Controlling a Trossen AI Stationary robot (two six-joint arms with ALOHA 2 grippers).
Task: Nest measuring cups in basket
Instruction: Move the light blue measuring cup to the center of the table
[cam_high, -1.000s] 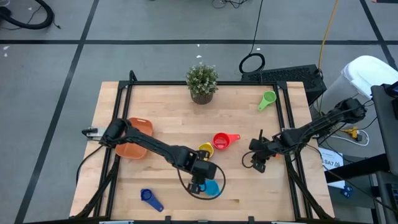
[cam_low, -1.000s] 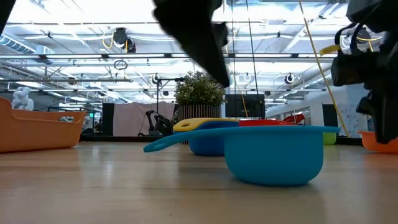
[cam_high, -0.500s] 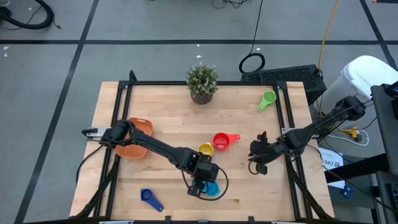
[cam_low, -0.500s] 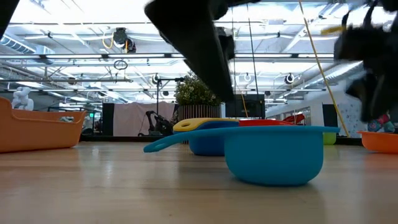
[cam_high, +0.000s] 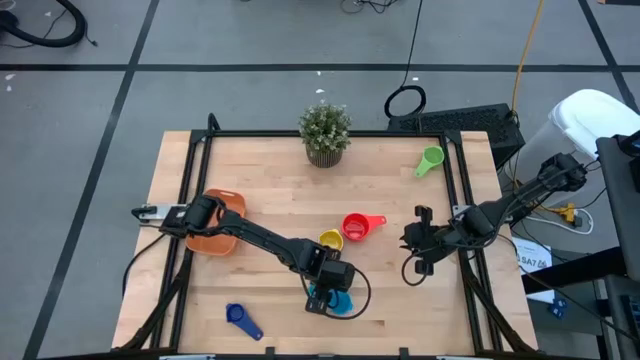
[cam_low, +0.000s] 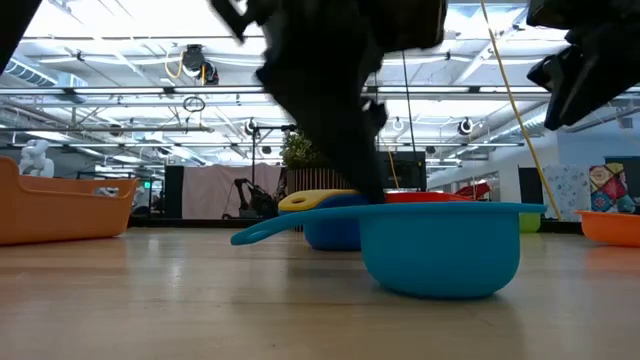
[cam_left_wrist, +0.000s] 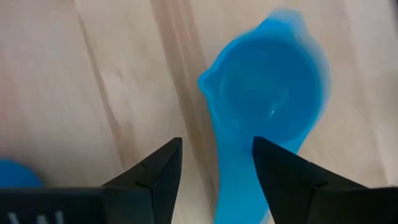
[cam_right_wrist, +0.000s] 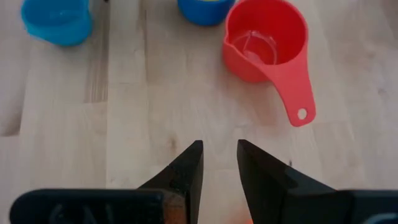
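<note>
2 grippers shifted: left gripper lowered over light blue cup

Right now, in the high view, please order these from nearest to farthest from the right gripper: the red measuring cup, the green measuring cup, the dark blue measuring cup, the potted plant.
From the right gripper:
1. Red measuring cup, mid-table, slightly right of centre.
2. Green measuring cup, far edge, right side.
3. Potted plant, far edge, centre.
4. Dark blue measuring cup, near edge, left side.

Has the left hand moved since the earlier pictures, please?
Yes. The left hand lowered over the unmoved light blue measuring cup, its fingers now straddling the handle.
</note>
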